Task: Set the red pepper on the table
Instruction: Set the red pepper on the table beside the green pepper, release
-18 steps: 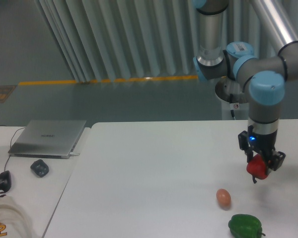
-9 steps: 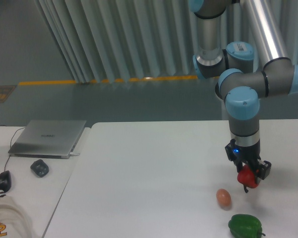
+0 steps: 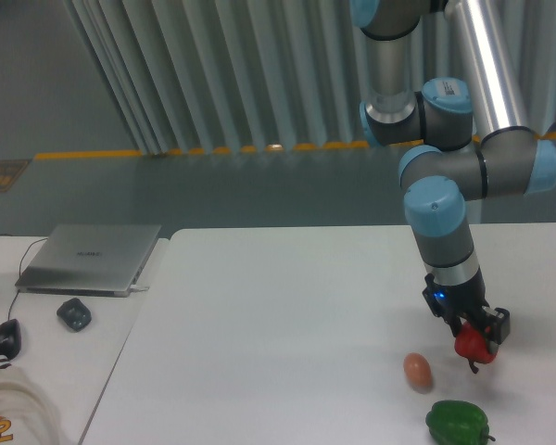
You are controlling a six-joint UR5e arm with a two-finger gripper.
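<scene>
The gripper [image 3: 473, 339] is clamped on the red pepper [image 3: 473, 346], holding it over the right part of the white table [image 3: 278, 324], with the stem pointing down and slightly to the side. From this angle it is hard to tell whether the pepper already touches the tabletop or hangs above it, and that matters: if the fingers part while it is in the air, the glossy, rounded fruit is likely to drop on its stem, tip and roll. Two neighbours make a roll risky. The egg [image 3: 417, 370] lies near, to the left and a little closer to the camera, and the green pepper [image 3: 458, 422] sits near the front edge, also close by. A rolling red pepper could knock either one, and the egg would travel easily on the smooth surface. Pressing down too far is the opposite hazard, since the stem could bend or the pepper could squirt sideways out of the grip. The laptop [image 3: 91, 257] on the side desk is well apart and in no danger.
</scene>
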